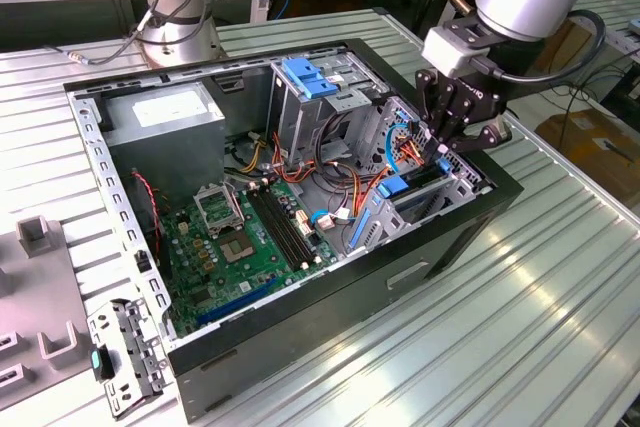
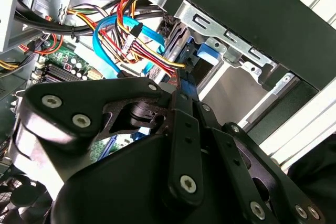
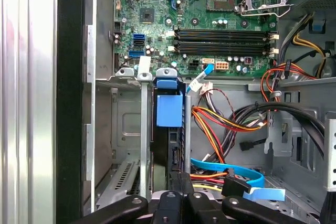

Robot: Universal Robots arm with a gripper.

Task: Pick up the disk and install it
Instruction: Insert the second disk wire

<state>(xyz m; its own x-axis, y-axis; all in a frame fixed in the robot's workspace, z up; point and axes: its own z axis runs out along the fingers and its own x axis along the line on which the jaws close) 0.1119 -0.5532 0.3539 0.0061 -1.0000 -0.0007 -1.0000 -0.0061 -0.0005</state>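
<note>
The disk point(image 3: 167, 150) stands on edge in the drive bay point(image 3: 126, 129) at the front corner of the open computer case point(image 1: 330, 307). A blue plastic rail point(image 3: 169, 109) runs along its edge. In the exterior view the disk's blue rail point(image 1: 412, 185) sits low in the bay on the exterior view's right. My gripper point(image 1: 441, 150) reaches down into this bay from above. Its black fingers point(image 3: 195, 203) are drawn together at the disk's far end. In the second wrist view the gripper point(image 2: 181, 95) meets the disk's thin edge point(image 2: 187, 82) beside the bay's metal wall.
Red, yellow and blue cables point(image 3: 226, 129) crowd the space beside the bay. The motherboard point(image 1: 250, 237) lies in the case floor. A grey power-supply box point(image 1: 165, 112) and a metal drive cage with a blue handle point(image 1: 305, 77) stand at the back. Grey fixtures point(image 1: 40, 237) lie outside the case.
</note>
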